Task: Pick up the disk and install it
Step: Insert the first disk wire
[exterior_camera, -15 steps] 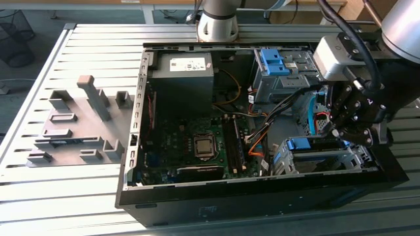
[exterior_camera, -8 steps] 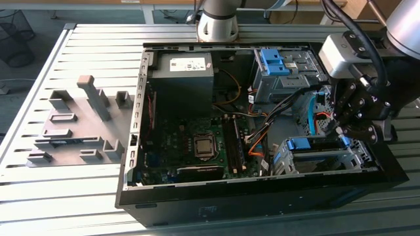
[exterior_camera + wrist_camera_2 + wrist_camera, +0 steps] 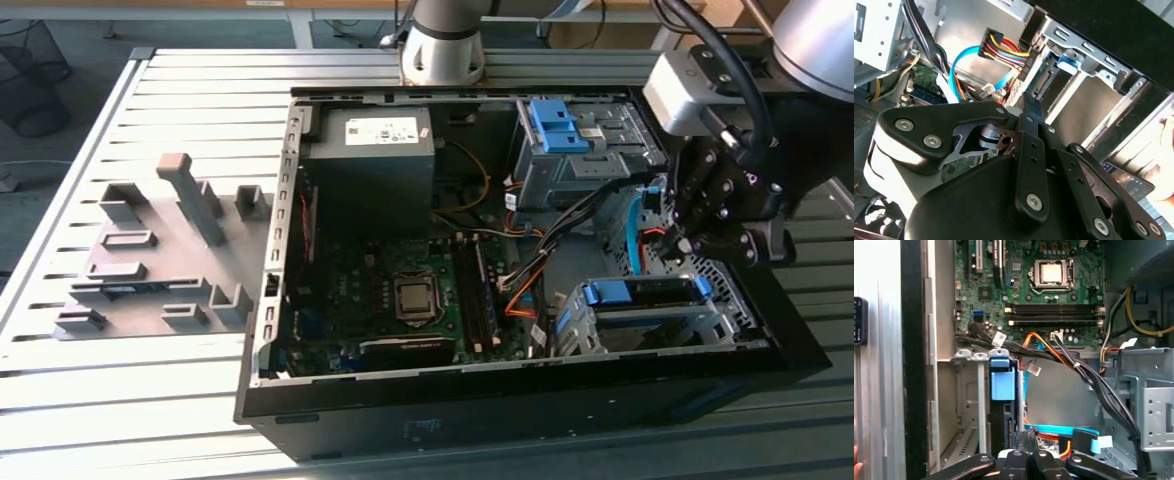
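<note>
The disk [image 3: 643,292] stands on edge in the metal drive cage [image 3: 641,330] at the near corner of the open computer case, on the exterior view's right. Its bright blue bracket [image 3: 1003,380] sticks out of the cage slot, and the dark drive body [image 3: 1003,425] sits below it. My gripper [image 3: 687,248] hangs just above and behind the cage. In both wrist views its fingers [image 3: 1029,120] are pressed together with nothing between them. The fingertips [image 3: 1026,435] lie right beside the disk's edge [image 3: 1043,82], not around it.
Bundled cables [image 3: 1074,365] and a blue ribbon cable [image 3: 961,62] run close past the gripper. The motherboard [image 3: 400,290], the grey power supply [image 3: 371,150] and a tall blue latch piece [image 3: 551,125] fill the case. Grey fixture blocks [image 3: 160,250] stand on the slatted table at the exterior view's left.
</note>
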Robot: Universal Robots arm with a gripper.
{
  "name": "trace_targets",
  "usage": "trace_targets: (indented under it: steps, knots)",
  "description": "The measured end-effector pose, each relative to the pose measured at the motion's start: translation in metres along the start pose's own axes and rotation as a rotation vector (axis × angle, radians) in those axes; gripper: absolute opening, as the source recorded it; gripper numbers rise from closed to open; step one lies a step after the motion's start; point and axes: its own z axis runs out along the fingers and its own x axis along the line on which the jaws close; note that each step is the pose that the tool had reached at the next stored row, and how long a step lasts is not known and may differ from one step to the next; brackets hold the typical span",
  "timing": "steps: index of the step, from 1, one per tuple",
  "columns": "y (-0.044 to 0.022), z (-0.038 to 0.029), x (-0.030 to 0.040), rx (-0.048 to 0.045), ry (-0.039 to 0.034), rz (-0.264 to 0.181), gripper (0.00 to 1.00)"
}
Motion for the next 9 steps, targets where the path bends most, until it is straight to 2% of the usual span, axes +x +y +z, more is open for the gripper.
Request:
trace_targets:
  steps: [7, 8, 9]
  knots:
    - [-0.0066, 0.0004, -0.0088, 0.0000, 0.0000, 0.000, 0.11]
    - [-0.0075, 0.0005, -0.0096, 0.0000, 0.0000, 0.000, 0.18]
    - [-0.0080, 0.0005, -0.0101, 0.0000, 0.0000, 0.000, 0.18]
